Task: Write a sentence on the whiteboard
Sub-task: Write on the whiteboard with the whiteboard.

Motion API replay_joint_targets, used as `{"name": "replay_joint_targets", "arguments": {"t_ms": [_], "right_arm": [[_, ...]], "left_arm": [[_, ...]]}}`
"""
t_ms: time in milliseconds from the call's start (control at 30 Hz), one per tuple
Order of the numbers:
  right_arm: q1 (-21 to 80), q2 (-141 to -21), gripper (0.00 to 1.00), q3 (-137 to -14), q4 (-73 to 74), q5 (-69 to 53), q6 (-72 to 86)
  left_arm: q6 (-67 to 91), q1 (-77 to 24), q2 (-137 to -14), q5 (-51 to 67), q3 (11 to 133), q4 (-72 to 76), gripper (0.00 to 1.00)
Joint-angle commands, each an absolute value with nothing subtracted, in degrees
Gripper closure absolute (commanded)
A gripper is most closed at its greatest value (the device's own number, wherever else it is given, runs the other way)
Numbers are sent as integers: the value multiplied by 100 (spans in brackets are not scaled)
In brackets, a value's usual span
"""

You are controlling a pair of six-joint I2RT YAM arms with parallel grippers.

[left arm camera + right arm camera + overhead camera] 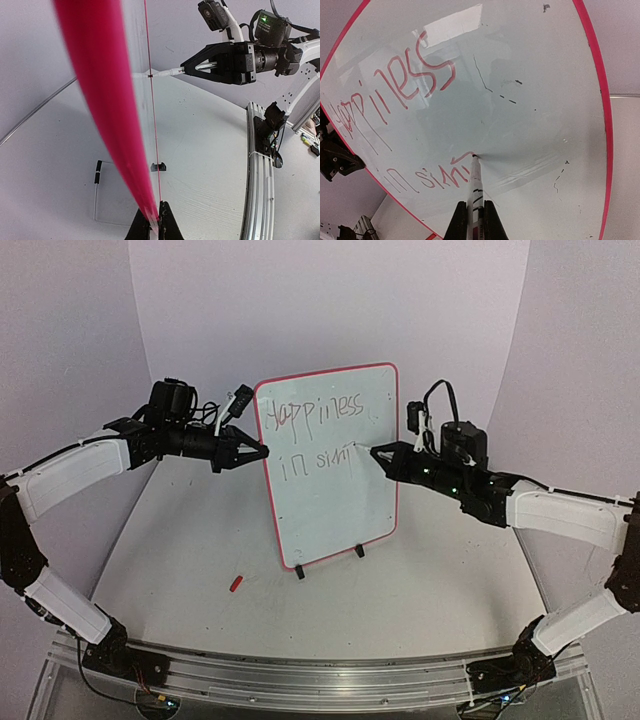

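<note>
red-rimmed whiteboard (pixel 340 500) pinched by left end effector (pixel 262 453); right end effector (pixel 385 455), gripping marker (pixel 476 185), should press lightly finishing sentence (pixel 310 412)

The top external view looks down and forward from above and behind the arm bases, far enough back to hold most of the counter (pixel 200 570), with the whiteboard (pixel 335 500) at frame centre. The left wrist view sits against the board's rim, sighting along it edge-on past the left claw (pixel 154 222) toward the right claw (pixel 186 69) at upper right. The right wrist view looks along the marker (pixel 476 182) at the board's written side from close range; all three views share the board.
</note>
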State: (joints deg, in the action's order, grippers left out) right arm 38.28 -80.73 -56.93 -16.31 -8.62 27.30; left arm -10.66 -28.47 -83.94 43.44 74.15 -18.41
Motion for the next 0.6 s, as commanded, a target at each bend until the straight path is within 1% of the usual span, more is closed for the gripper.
{"name": "replay_joint_targets", "arguments": {"t_ms": [0,267,567], "right_arm": [[3806,-8168,100,-5708,-1537,-1121,2769],[3817,-8300,100,-5807,-1518,-1246,2758],[3814,-8118,100,-5770,-1512,-1136,2742]], "left_arm": [[-1467,-2988,-8631,4229,7295,-2966,100],[-1468,-2988,-8618,4220,7293,-2962,100],[-1482,-2990,-8601,4197,7294,-2974,100]]}}
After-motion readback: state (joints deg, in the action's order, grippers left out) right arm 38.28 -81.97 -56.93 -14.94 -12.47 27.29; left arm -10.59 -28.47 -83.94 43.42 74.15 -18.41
